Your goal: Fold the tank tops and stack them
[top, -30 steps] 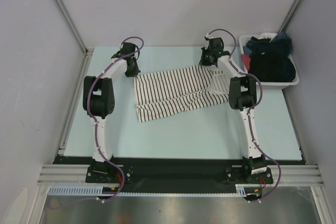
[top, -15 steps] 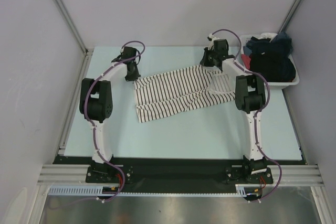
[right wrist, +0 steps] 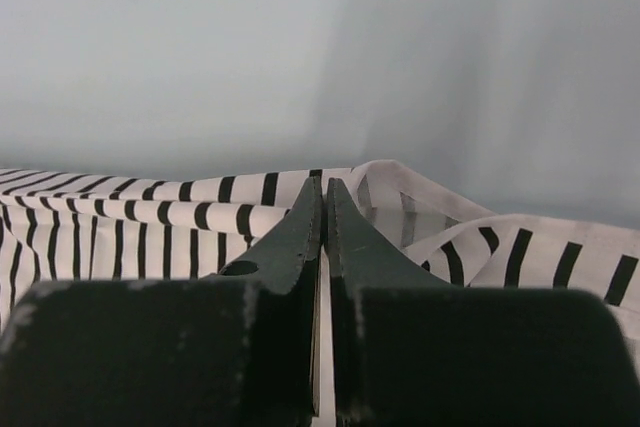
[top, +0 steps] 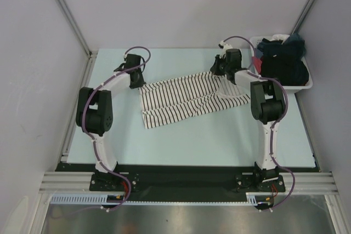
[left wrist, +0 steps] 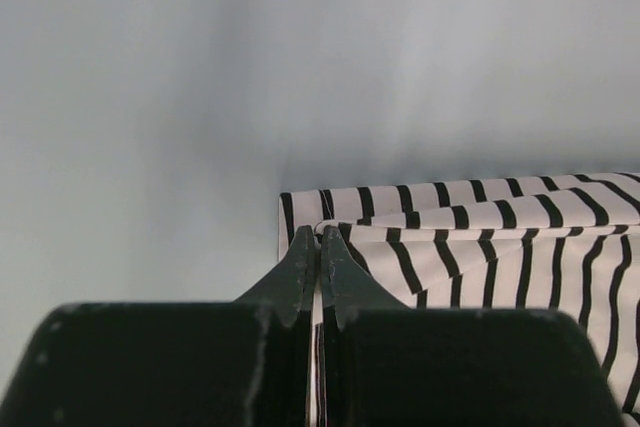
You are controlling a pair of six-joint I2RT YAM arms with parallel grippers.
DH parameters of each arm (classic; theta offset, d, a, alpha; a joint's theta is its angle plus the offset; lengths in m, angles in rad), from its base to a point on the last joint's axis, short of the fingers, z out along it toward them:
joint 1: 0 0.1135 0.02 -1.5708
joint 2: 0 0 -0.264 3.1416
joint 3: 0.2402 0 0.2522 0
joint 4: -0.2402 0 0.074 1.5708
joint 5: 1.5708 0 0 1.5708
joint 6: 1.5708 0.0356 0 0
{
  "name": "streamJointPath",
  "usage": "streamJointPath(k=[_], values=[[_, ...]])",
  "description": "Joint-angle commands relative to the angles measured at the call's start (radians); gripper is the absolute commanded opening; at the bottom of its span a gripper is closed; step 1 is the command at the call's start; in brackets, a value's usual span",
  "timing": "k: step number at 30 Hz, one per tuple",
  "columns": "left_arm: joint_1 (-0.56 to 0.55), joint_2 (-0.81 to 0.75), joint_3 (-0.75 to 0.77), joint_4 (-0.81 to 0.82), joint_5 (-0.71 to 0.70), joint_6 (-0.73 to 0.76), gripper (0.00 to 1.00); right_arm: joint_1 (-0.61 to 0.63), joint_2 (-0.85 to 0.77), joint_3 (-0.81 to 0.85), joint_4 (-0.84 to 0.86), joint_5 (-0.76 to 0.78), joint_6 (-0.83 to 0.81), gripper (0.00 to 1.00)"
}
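room: plain pale walls (top: pixel 164 4) on three sides, with metal corner posts (top: pixel 66 12).
table: pale blue top (top: pixel 181 135), black strip (top: pixel 181 169) along the near edge.
left fingers (left wrist: pixel 306 252): pressed together, pinching the far-left corner of the striped tank top (top: pixel 184 98).
striped tank top: white with thin black stripes, lies across the far middle of the table, skewed with its right end farther back. Wrinkled, doubled layer at the left corner.
right fingers (right wrist: pixel 308 212): pressed together on its far-right edge.
basket (top: pixel 307 85): white, at the table's far-right corner, heaped with dark clothes (top: pixel 279 67). Cannot tell the pieces apart.
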Motion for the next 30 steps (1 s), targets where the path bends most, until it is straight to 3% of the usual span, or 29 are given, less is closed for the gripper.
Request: streamJointPath(k=[1, 7, 17, 24, 30], values=[[-0.007, -0.102, -0.060, 0.100, -0.031, 0.017, 0.00, 0.000, -0.102, -0.069, 0.147, 0.043, 0.006, 0.00], [-0.018, -0.158, -0.173, 0.190, -0.052, 0.022, 0.00, 0.000, -0.156, -0.202, 0.281, 0.060, 0.020, 0.02], [-0.096, -0.225, -0.304, 0.371, -0.228, 0.072, 0.00, -0.002, -0.211, -0.336, 0.433, 0.068, 0.027, 0.02], [-0.094, -0.317, -0.425, 0.513, -0.177, 0.100, 0.00, -0.009, -0.236, -0.395, 0.471, 0.068, 0.054, 0.02], [-0.096, -0.326, -0.447, 0.485, -0.161, 0.083, 0.00, -0.011, -0.266, -0.446, 0.486, 0.078, 0.069, 0.01]])
